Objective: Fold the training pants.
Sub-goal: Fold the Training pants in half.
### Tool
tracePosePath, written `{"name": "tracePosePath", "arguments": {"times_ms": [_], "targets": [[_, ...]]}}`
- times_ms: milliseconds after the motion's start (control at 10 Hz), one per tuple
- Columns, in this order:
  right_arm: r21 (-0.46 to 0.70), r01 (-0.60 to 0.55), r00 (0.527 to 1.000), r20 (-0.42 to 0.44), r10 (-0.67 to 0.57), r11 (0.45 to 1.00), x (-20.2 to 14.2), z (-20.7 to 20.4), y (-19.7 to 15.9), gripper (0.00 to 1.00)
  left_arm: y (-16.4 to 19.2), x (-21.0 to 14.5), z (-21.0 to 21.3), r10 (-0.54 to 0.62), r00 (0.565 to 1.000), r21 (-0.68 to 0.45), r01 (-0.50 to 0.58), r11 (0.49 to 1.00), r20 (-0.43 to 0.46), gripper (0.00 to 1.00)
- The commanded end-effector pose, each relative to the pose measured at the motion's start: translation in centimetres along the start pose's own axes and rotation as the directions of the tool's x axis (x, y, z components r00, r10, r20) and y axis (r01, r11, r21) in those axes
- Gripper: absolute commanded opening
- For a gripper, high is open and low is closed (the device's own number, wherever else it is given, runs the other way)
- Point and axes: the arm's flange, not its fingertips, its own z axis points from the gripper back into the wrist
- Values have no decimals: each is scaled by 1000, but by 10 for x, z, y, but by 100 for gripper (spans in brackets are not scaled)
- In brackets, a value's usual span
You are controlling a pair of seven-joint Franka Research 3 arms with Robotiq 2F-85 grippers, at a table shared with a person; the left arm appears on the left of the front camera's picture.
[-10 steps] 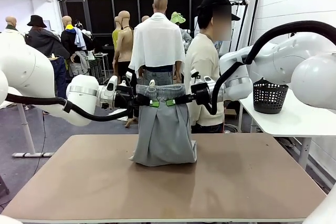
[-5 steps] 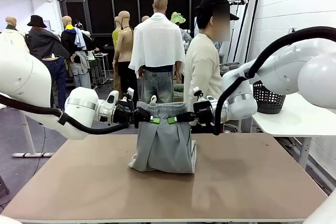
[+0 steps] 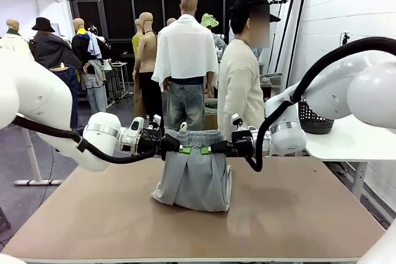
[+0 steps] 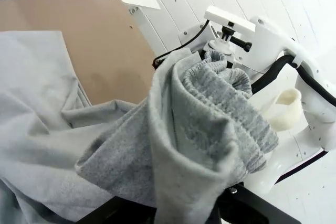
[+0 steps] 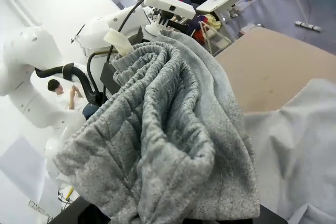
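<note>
One training pants point(image 3: 195, 174), two pincers: left pincer point(image 3: 183, 150), right pincer point(image 3: 205, 150); one table point(image 3: 297, 214), one basket point(image 3: 317, 122).

Left gripper point(image 3: 184, 150) clamped on pants point(image 3: 195, 177) waistband, arm reaching in horizontally; right gripper point(image 3: 206, 150) likewise clamped, mirrored; both level above table.

Training pants point(image 3: 195, 174) between both hands, hem on table point(image 3: 297, 214)

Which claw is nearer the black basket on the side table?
Right. The right claw grips the pants' waistband on the side toward the basket; the left claw grips the waistband's other end, farther from it.
</note>
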Motion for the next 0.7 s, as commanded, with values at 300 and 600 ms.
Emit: {"name": "tracePosePath", "arguments": {"times_ms": [300,600], "targets": [[-97,113,992,59,-107,989,10,13,-50,0,49,39,16,57,998,-4,-57,998,31,0],[-50,74,997,28,-73,996,7,0,-41,0,45,29,-3,31,999,-8,-30,1000,19,0]]}}
